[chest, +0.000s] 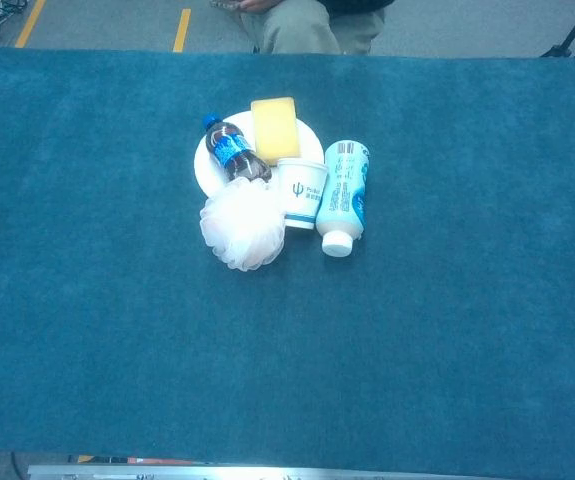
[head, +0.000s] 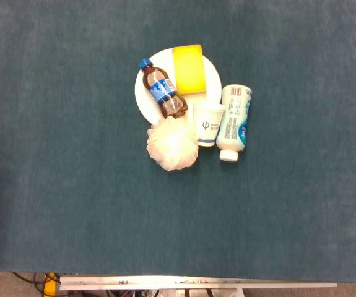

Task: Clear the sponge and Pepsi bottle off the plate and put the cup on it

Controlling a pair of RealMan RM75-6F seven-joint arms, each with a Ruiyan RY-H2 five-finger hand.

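Neither hand shows in either view, so whether they are open or closed cannot be told, and nothing on the table is held. The plate still carries both things to be cleared: the Pepsi bottle lies on its side across the left part, cap pointing away from the robot, and the yellow sponge sits on the far right part, overhanging the rim a little. The cup lies on its side just off the plate's near right edge.

The risks come from crowding. The cup is wedged between a white bath pouf on one side and a lying white lotion bottle on the other — fingers closing around it could nudge either, or roll the light paper cup. The Pepsi bottle, being round and on its side, may roll off toward the pouf if pushed rather than gripped. Its base seems to touch the pouf, though the head view is too soft to be sure. Dragging the sponge could shift the plate itself.
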